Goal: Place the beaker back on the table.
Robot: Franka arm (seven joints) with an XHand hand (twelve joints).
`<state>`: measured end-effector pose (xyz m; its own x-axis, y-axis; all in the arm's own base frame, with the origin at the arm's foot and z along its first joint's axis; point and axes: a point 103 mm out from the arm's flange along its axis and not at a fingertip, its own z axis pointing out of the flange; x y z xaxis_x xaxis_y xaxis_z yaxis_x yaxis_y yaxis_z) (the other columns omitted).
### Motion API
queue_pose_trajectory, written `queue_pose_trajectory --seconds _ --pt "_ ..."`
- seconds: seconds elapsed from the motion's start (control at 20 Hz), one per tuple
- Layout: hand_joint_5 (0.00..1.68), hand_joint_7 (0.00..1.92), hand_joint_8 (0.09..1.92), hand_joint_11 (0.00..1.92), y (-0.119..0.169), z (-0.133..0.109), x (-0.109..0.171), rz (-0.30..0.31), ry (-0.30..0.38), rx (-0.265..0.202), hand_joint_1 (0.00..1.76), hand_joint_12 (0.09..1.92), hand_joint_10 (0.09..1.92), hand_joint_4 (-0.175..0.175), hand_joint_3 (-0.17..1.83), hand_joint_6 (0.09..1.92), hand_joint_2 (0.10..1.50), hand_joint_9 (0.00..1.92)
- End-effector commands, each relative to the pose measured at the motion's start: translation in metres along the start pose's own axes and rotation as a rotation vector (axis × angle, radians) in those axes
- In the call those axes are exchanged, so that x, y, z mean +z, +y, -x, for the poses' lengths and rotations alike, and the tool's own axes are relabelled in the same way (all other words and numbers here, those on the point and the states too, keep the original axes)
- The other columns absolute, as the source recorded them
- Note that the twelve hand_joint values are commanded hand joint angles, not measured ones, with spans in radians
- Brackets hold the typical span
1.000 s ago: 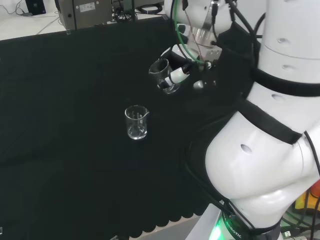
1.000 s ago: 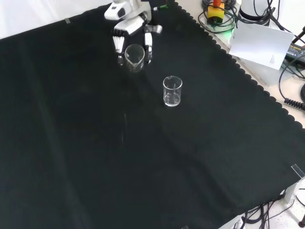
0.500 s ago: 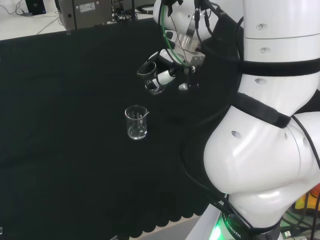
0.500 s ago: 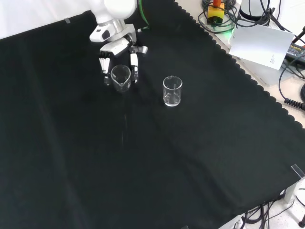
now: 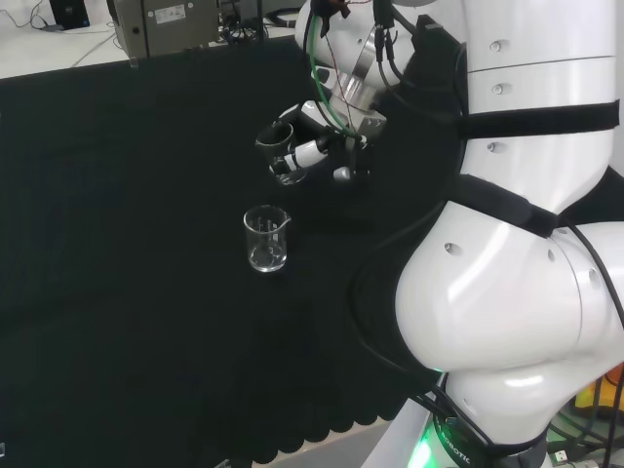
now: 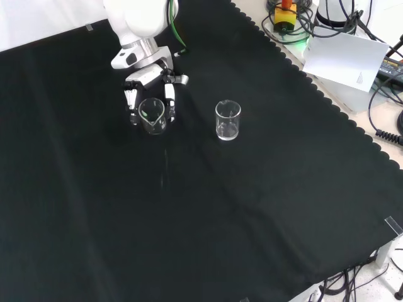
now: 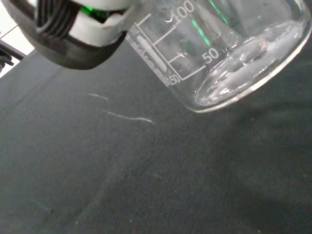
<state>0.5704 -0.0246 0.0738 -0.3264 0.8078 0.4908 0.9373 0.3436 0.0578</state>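
Two clear glass beakers show on the black cloth: the held beaker (image 6: 152, 116), small, with printed graduation marks and a pour spout, sits tilted between the fingers (image 6: 169, 100) of the hand (image 6: 148, 77), which are curled round its sides, its base lifted off the surface (image 6: 252, 220). It hangs toward the surface's far edge in the front view, apart from the second beaker (image 6: 228, 119), with bare cloth reaching to the near edge and left side.

Front view: the hand (image 6: 148, 94) has the beaker (image 6: 152, 116) over the cloth (image 6: 220, 220), left of a second beaker (image 6: 228, 119) standing on it, near but apart.
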Motion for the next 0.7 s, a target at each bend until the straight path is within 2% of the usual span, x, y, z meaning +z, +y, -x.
queue_pose_trajectory --seconds 0.05,0.7 --pt "1.27 1.49 0.29 1.39 0.0077 0.0012 0.0085 0.012 0.027 0.0 1.31 0.65 0.48 -0.103 -0.17 0.45 1.04 1.6" --pt "1.29 1.51 0.24 1.4 0.0124 0.0046 0.0179 -0.002 0.037 0.015 1.31 0.63 0.43 -0.097 -0.17 0.43 1.04 1.62"
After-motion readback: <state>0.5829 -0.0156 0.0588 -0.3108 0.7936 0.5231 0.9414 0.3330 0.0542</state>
